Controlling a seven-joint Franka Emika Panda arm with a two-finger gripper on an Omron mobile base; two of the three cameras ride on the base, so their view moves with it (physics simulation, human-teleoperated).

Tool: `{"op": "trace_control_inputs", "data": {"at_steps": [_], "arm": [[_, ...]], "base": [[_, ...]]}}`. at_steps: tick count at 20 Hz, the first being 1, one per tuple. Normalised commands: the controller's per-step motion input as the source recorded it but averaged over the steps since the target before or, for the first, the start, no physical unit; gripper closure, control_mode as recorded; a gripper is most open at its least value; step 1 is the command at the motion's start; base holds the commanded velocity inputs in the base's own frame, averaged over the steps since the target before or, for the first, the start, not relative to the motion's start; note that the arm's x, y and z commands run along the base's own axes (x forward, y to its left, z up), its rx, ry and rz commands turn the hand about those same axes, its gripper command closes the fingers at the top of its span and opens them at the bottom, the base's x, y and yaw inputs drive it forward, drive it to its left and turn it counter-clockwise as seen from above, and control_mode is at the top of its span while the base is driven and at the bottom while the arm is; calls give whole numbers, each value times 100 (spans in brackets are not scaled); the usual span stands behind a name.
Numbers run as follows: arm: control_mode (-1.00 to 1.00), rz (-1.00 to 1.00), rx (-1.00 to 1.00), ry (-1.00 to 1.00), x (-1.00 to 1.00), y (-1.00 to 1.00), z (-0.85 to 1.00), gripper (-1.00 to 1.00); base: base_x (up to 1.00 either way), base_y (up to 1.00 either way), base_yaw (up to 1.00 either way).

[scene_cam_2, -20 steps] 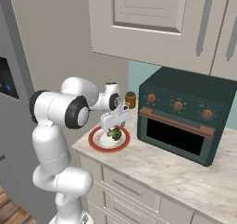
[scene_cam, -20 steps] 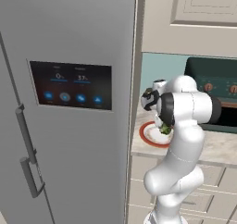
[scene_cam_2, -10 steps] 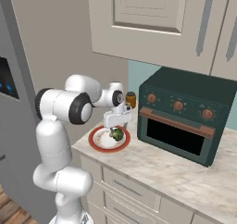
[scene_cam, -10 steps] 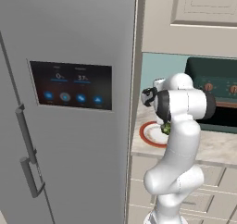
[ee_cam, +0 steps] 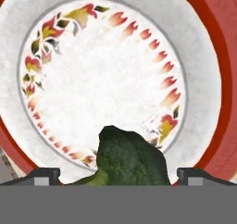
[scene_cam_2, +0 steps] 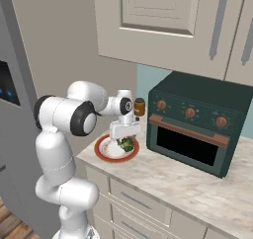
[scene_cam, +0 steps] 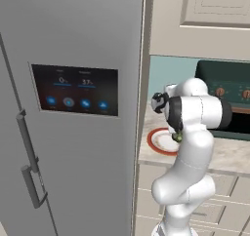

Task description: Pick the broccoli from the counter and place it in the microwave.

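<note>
Dark-green broccoli (ee_cam: 132, 160) sits between the two finger tips at the bottom of the hand view, its lower part cut off by the frame edge. Gripper (scene_cam_2: 126, 137) looks closed on it: in the right base view the floret (scene_cam_2: 127, 144) hangs right under the white hand, above the plate (scene_cam_2: 105, 153). Actual pad contact is hidden, tips barely poke into the hand view.

Plate in the hand view (ee_cam: 199, 70): white, red rim, ring of red/yellow leaf pattern; rim cropped on every side. Can't tell from that view whether the broccoli touches the plate or clears it; the right base view suggests a small gap.

Left base view: arm's forearm blocks most of the hand; just a green speck of broccoli (scene_cam: 178, 137) shows beside it, over the plate (scene_cam: 157, 141).

Plate is on the beige counter (scene_cam_2: 188, 183), just left of a dark-green knobbed oven (scene_cam_2: 197, 127). Small brown jar (scene_cam_2: 140, 106) stands behind the hand, partly covered by it. Grey fridge (scene_cam: 73, 108) with touch panel takes the left side.
</note>
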Motion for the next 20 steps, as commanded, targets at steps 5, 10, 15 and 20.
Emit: {"op": "trace_control_inputs", "data": {"at_steps": [5, 10, 15, 20], "arm": [[-100, 0, 0, 0, -19, 0, -23, 100], [-100, 0, 0, 0, 0, 1, -30, 100], [-100, 0, 2, -1, -25, 0, -3, 100], [-100, 0, 10, -12, -64, 0, 72, 100]], "base": [[0, 0, 0], [0, 0, 0], [0, 0, 0], [0, 0, 0]]}}
